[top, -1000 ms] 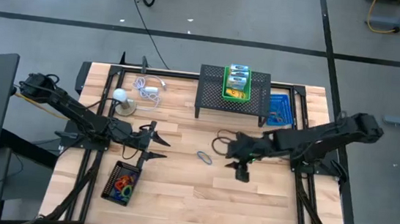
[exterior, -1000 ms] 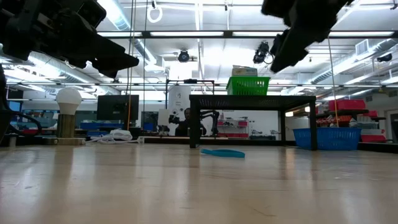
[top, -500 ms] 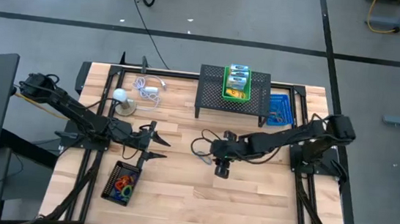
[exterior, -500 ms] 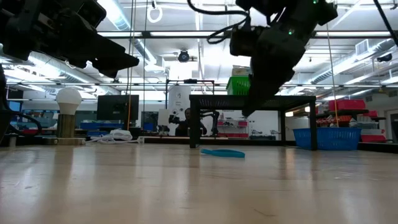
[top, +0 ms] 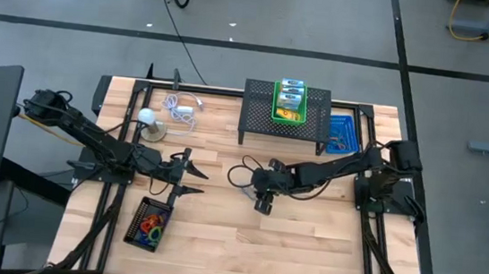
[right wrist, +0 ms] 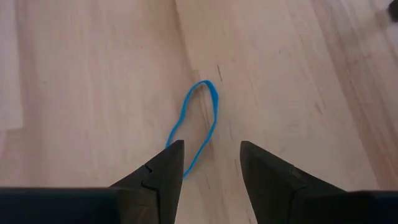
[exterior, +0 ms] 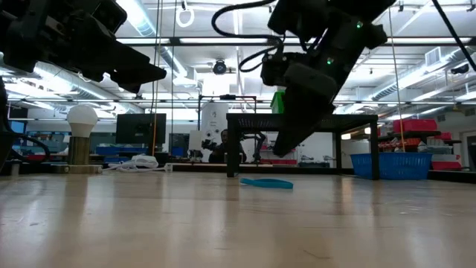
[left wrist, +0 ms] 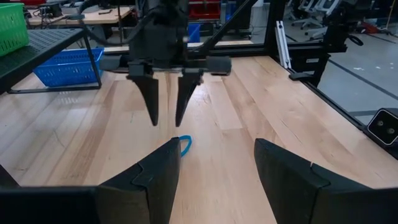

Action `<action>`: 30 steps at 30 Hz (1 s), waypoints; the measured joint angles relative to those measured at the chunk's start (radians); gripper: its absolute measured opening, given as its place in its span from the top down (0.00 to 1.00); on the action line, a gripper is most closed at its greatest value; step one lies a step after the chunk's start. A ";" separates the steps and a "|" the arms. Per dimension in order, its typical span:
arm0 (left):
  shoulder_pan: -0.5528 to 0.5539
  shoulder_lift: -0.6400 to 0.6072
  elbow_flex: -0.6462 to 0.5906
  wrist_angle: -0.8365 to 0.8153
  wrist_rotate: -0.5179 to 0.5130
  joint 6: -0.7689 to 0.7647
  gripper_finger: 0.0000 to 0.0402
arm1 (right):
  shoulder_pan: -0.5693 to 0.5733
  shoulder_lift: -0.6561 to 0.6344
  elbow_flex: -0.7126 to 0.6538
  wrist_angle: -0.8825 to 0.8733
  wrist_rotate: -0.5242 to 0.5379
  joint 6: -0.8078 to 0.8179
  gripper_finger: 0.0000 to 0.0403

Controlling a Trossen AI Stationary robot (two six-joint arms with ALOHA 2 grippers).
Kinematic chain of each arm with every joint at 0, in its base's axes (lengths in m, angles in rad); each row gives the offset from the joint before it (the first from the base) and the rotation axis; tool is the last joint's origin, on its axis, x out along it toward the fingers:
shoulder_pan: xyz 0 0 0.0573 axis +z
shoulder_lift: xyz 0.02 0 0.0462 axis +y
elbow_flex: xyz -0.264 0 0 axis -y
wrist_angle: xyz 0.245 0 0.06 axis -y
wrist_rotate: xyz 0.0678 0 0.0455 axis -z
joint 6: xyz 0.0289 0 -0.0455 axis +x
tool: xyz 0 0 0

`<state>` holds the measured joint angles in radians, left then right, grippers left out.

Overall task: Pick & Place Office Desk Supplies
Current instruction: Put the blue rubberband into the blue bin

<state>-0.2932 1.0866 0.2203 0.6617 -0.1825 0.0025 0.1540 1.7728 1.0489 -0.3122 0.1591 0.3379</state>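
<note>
The right gripper hangs over the middle of the bench, pointing down, its two fingers spread with a clear gap between them and nothing in them. Right below it a thin blue loop lies flat on the wood, stretched into a long narrow oval; the fingertips are above it and not touching it. In the low view the loop shows as a flat blue strip on the boards, with the gripper well clear above it. The left gripper waits over the left half of the bench, its fingers also spread and empty. Near the front left corner sits a dark tray holding a heap of coloured loops. At the middle of the back edge stands a black mesh shelf carrying a green basket with small white-and-blue boxes and one yellow item in it, and a blue basket sits beside the shelf near the back right corner. A white light bulb on a wooden base and a coiled white cable are toward the back left.
</note>
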 joint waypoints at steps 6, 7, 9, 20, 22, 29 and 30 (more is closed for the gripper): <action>-0.001 0.000 0.000 0.000 0.000 -0.001 0.47 | -0.003 0.013 0.000 0.008 -0.005 -0.002 0.59; -0.001 0.000 0.000 0.000 0.000 -0.001 0.47 | -0.002 0.013 0.000 0.007 -0.005 -0.002 0.59; -0.001 0.000 0.000 0.000 0.000 -0.001 0.47 | 0.002 0.021 0.000 0.017 -0.005 -0.002 0.59; -0.001 0.000 0.000 -0.003 0.000 -0.006 0.47 | 0.008 0.113 -0.001 0.034 -0.003 -0.001 0.59; -0.001 0.000 0.000 -0.003 0.000 -0.006 0.47 | 0.008 0.113 -0.001 0.034 -0.001 0.007 0.60; -0.001 0.000 0.000 -0.004 0.000 -0.006 0.47 | 0.014 0.140 0.003 0.044 0.012 0.013 0.76; -0.001 0.000 0.000 -0.006 0.000 -0.006 0.47 | 0.014 0.147 0.004 0.047 0.008 0.012 0.80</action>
<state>-0.2939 1.0864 0.2207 0.6559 -0.1823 -0.0032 0.1678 1.9196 1.0526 -0.2656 0.1671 0.3504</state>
